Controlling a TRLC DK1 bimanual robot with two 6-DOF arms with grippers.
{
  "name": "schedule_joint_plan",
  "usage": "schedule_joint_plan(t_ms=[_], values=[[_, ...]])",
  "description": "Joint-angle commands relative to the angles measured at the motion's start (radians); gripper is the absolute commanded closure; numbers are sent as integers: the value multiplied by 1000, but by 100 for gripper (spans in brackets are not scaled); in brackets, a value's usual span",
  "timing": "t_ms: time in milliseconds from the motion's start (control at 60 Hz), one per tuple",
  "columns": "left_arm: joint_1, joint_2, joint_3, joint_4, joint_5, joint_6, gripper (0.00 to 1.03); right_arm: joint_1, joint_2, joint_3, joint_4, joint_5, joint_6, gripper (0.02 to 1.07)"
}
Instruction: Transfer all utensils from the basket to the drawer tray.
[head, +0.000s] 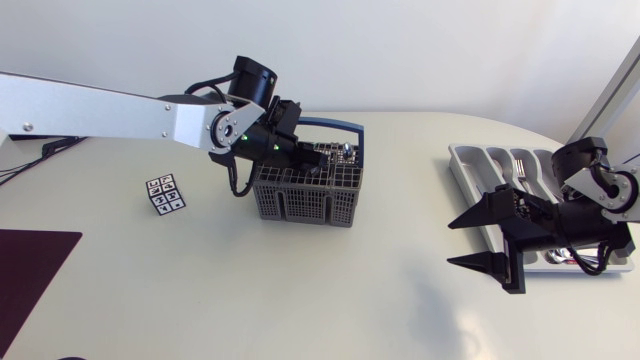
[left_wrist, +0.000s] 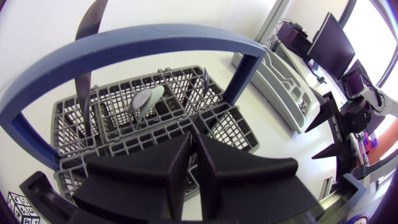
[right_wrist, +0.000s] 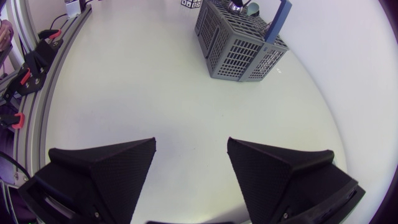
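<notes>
My left gripper (head: 318, 158) hangs over the grey basket (head: 300, 205), its fingers pressed together just above the compartments. A spoon (left_wrist: 146, 99) and a knife (left_wrist: 83, 68) stand in the basket. My right gripper (head: 452, 244) is spread wide over the table (head: 330, 290), just beside the drawer tray (head: 468, 165), where a fork (head: 519, 166) lies.

Grey blue-handled basket (head: 300, 205) mid-table holds a spoon (left_wrist: 146, 99); the grey drawer tray (head: 462, 166), well apart, holds a fork (head: 519, 166).
</notes>
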Motion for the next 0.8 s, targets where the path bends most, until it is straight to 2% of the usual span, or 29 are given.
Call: schedule_joint_plan(t_ms=[0,367,783], values=[[8,-27,3,-8,19,-27,98,10,-14,-23,5,6,17,24],[18,-146,2,-42,86,-70,98,44,-31,-15,-1,10,38,23],[80,-241,-24,-42,237,-144,98,129,-44,17,8,18,124,23]])
